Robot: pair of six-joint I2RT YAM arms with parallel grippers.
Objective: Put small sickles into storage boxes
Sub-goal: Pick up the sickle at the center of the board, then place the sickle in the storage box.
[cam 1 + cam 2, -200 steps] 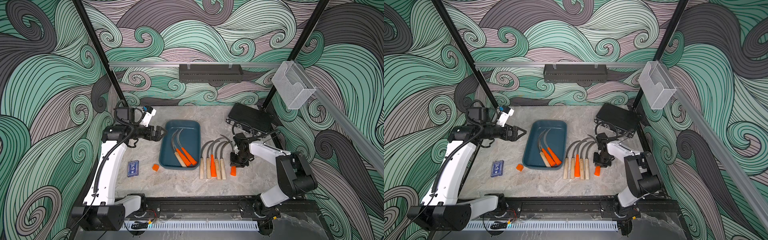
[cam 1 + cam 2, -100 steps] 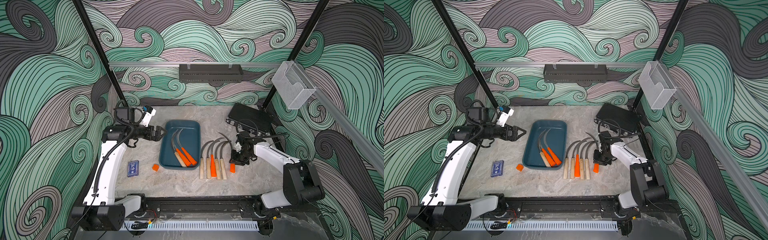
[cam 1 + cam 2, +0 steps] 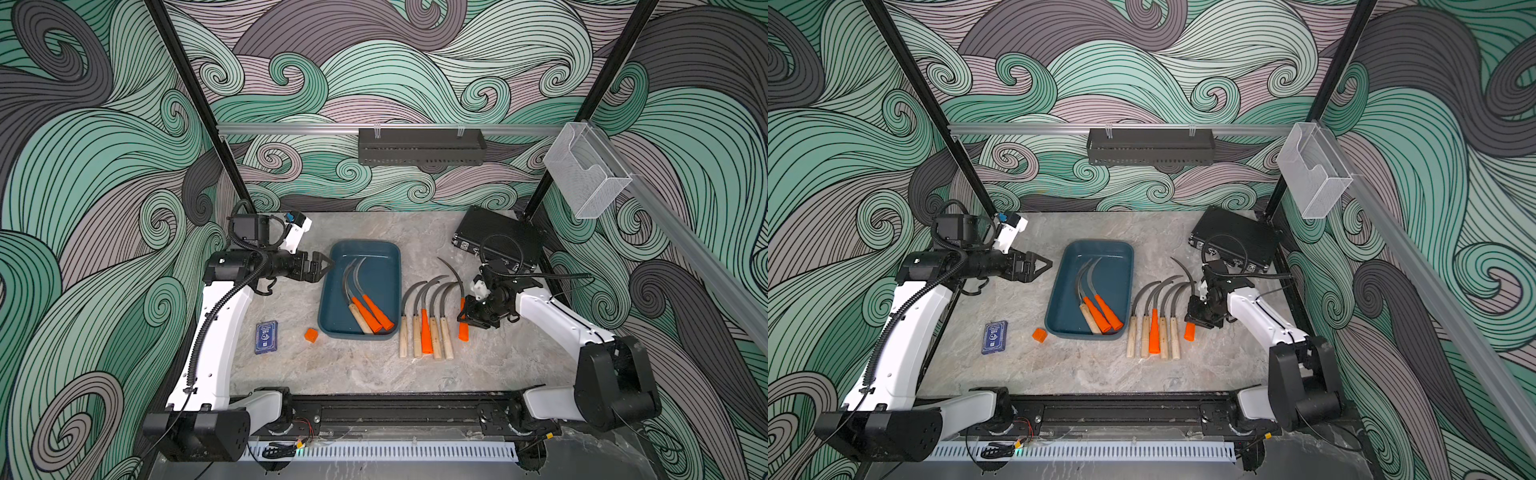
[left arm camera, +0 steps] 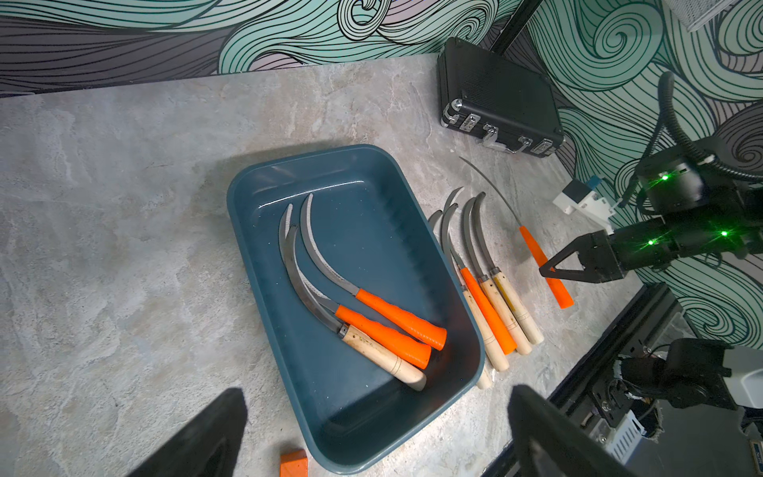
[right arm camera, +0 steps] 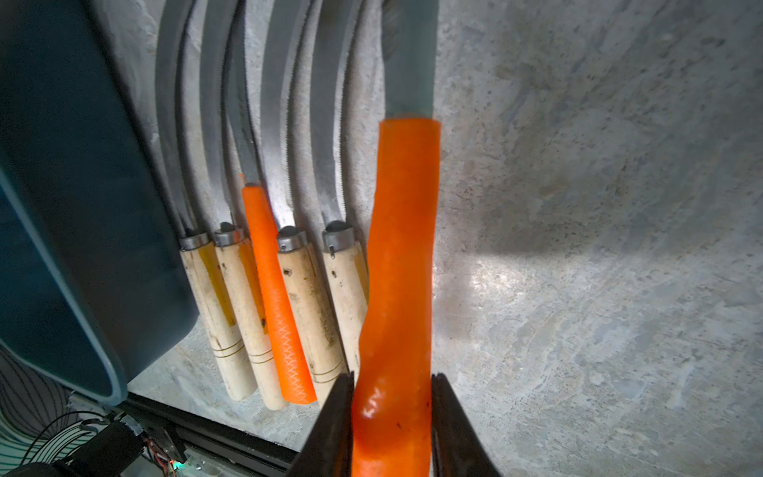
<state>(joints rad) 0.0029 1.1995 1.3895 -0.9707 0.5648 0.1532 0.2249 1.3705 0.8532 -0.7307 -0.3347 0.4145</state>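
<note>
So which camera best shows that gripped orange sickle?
The right wrist view: the orange sickle fills the frame, its handle pinched by the right end effector. Both top views show it small; the left wrist view shows blade and handle.

Top views: high over the front edge, facing down and toward the back wall; far; both take in the whole marble tabletop (image 3: 374, 374).
Left wrist: mid-range, looking over the teal tray (image 4: 297, 159) to the black latch case (image 4: 499, 95).
Right wrist: very close, along an orange-handled sickle (image 5: 396, 268).
Shared: teal tray and sickle row (image 3: 1152, 328) appear in all four.
</note>
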